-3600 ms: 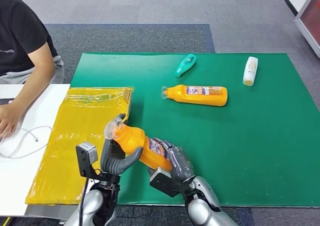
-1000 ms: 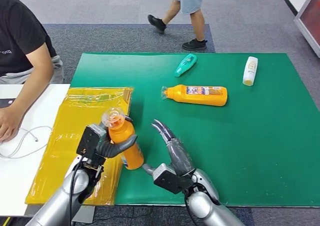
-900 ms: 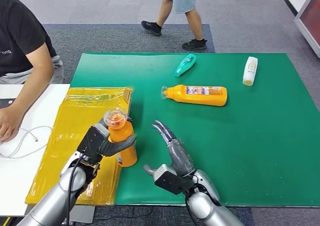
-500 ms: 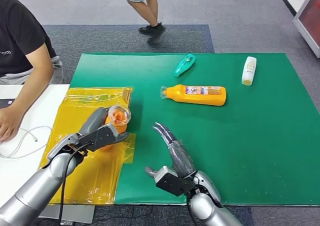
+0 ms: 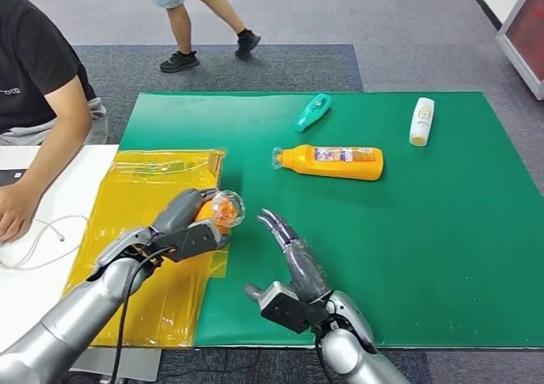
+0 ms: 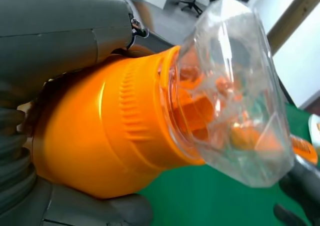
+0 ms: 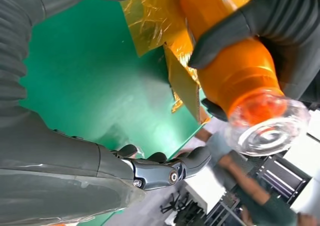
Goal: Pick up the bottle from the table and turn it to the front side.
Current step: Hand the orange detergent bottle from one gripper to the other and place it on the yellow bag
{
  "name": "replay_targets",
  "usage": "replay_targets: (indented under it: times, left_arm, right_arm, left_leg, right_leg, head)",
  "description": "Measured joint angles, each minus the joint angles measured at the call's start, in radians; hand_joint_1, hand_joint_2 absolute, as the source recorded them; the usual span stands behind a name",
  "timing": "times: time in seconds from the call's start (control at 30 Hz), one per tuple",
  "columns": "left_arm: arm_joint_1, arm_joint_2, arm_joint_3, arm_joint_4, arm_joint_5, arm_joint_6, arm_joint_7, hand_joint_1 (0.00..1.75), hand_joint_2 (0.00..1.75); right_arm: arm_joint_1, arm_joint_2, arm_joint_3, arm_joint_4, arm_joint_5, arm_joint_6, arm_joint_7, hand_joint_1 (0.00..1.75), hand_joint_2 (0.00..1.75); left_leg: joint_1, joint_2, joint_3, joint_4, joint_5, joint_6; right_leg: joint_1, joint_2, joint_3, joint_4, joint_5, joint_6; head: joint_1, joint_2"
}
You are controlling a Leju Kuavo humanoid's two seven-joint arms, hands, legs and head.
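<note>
Black-shirted person (image 5: 38,87) sits well off to the left hand's outer side, forearm on a white table (image 5: 45,256). Left hand (image 5: 183,227) grips the orange bottle (image 5: 215,211) over the yellow bag (image 5: 138,223), clear cap (see-through, orange nozzle inside) pointing toward the right hand (image 5: 295,269). Right hand holds nothing, fingers spread above the green mat (image 5: 416,231). Beyond it lie a second orange bottle (image 5: 331,161), a teal bottle (image 5: 313,111) and, farther right, a white bottle (image 5: 421,121).

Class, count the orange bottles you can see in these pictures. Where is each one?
2. One orange bottle is gripped by the left hand over the yellow sheet; the other orange bottle lies on the green mat.
</note>
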Motion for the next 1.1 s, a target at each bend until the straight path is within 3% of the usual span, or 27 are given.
replay_targets:
  times: [0.5,0.8,1.1]
  left_arm:
    - [0.008,-0.003,-0.038,0.060,0.018,-0.028,0.057,1.75,1.75]
    - [0.070,-0.002,-0.036,0.041,-0.119,0.091,0.115,1.75,1.75]
    - [0.124,0.002,-0.017,0.007,-0.209,0.116,0.126,1.75,1.75]
  right_arm:
    - [0.010,0.017,-0.046,0.042,0.016,-0.037,0.054,0.00,1.75]
    - [0.013,0.028,-0.047,0.051,0.058,-0.052,0.045,0.00,1.75]
    - [0.015,0.030,-0.046,0.058,0.085,-0.048,0.035,0.00,1.75]
  left_leg:
    - [0.000,0.001,0.048,-0.006,-0.021,0.000]
    - [0.000,0.003,0.062,-0.013,-0.024,-0.004]
    - [0.000,0.003,0.063,-0.018,-0.023,-0.006]
  right_leg:
    - [0.000,0.002,0.046,0.000,-0.017,-0.006]
    - [0.000,0.005,0.054,0.000,-0.023,-0.011]
    - [0.000,0.005,0.053,0.000,-0.025,-0.014]
  head:
    - [0.000,0.000]
    - [0.000,0.000]
    - [0.000,0.000]
